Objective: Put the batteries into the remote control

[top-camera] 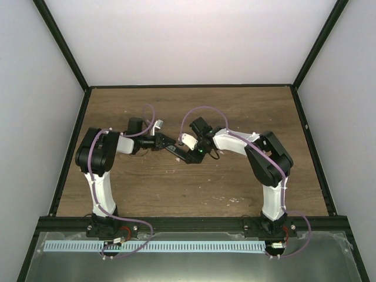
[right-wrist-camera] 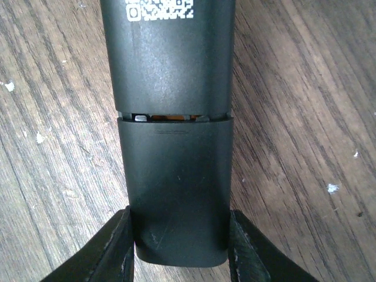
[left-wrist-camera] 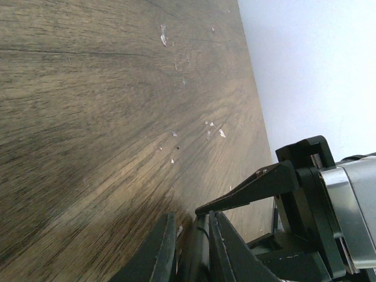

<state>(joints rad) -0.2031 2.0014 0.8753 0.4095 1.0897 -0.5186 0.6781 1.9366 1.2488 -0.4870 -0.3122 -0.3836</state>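
Holding remote control (black, QR label, cover ajar) | left gripper, right gripper both clamp it

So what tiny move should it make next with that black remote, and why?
Probably the right hand should nudge the cover toward the QR code on the remote control. A thin gap shows where the cover meets the body, so it seems not fully shut. That hand pinches the cover's free end, while the left hand holds the remote.
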